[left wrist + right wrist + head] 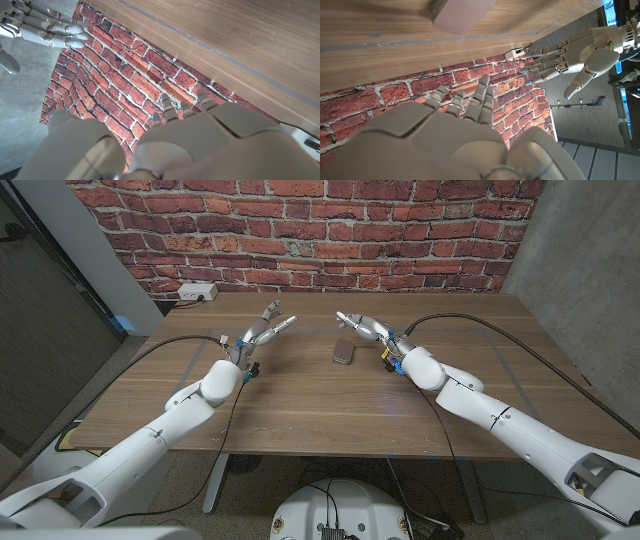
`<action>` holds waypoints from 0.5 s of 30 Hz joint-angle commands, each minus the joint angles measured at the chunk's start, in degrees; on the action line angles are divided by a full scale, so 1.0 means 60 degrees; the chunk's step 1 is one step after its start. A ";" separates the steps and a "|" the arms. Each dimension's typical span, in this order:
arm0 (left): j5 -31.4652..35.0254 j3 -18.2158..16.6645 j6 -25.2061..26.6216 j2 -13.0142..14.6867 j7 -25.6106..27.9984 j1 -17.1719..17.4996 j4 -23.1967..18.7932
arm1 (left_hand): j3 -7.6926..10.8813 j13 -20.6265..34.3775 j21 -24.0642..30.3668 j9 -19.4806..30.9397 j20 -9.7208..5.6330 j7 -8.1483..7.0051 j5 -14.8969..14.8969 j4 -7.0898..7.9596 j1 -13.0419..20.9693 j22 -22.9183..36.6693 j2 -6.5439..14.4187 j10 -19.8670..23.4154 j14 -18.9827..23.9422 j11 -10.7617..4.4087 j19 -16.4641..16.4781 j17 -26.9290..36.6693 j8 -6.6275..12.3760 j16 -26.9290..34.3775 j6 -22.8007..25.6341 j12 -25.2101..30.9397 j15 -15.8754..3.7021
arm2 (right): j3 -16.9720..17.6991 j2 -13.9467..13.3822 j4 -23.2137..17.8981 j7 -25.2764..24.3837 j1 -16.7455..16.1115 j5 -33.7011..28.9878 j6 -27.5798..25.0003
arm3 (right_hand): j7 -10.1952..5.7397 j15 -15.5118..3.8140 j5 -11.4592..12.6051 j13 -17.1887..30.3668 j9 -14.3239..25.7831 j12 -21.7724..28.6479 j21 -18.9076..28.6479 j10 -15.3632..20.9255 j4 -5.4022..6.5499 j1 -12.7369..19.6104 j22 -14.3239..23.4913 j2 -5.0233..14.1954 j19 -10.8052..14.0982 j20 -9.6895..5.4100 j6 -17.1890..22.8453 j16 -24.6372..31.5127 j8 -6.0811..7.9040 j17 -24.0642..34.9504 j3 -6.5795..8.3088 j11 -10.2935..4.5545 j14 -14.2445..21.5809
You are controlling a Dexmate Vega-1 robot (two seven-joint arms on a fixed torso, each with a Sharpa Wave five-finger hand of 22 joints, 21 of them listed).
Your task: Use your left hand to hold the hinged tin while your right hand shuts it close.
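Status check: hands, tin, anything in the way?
Left hand open, raised left of the tin. Right hand open, raised just right of it. Hinged tin on the table, untouched, looks shut. Nothing in the way.

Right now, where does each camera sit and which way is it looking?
Head view: on the robot's head, looking down at the wooden table, the tin, both arms.
Left wrist view: behind the left robot hand, facing the brick wall; the right robot hand shows too.
Right wrist view: behind the right robot hand, facing wall and tin.
Both wrist views share the wall.
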 commanded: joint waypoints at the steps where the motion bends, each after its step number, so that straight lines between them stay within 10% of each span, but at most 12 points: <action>1: -0.0069 -0.0148 -0.0218 0.0052 0.0118 0.0146 -0.0015 | -0.0084 0.0025 0.0062 0.0007 0.0014 -0.0109 0.0063 -0.0032 0.0108 0.0001 0.0008 0.0080 0.0065 0.0002 0.0037 0.0028 0.0033 0.0005 -0.0631 0.0034 -0.0099 | -0.0433 0.0174 0.0090 -0.0191 0.0162 -0.0982 -0.0239 | 0.0044 -0.0742 0.0148 -0.0003 0.0026 0.0213 0.0103 0.0606 0.0145 -0.0017 0.0017 0.0566 0.0195 -0.0114 0.0128 0.0124 -0.0064 -0.0035 0.0067 0.0261 0.0416; 15: -0.0084 -0.0215 -0.0505 0.0004 0.0153 0.0179 0.0094 | -0.0162 0.0023 0.0042 0.0004 0.0023 -0.0114 0.0100 -0.0060 0.0138 0.0000 0.0036 0.0116 0.0072 -0.0005 0.0054 0.0025 0.0004 -0.0026 -0.0599 0.0012 -0.0084 | -0.0805 0.0251 0.0160 0.0158 0.0473 -0.1625 -0.0844 | 0.0043 -0.0812 0.0251 -0.0027 0.0036 0.0168 0.0082 0.0660 0.0236 0.0104 0.0011 0.0633 0.0179 -0.0196 -0.0317 0.0053 -0.0276 -0.0071 0.0218 0.0122 0.0415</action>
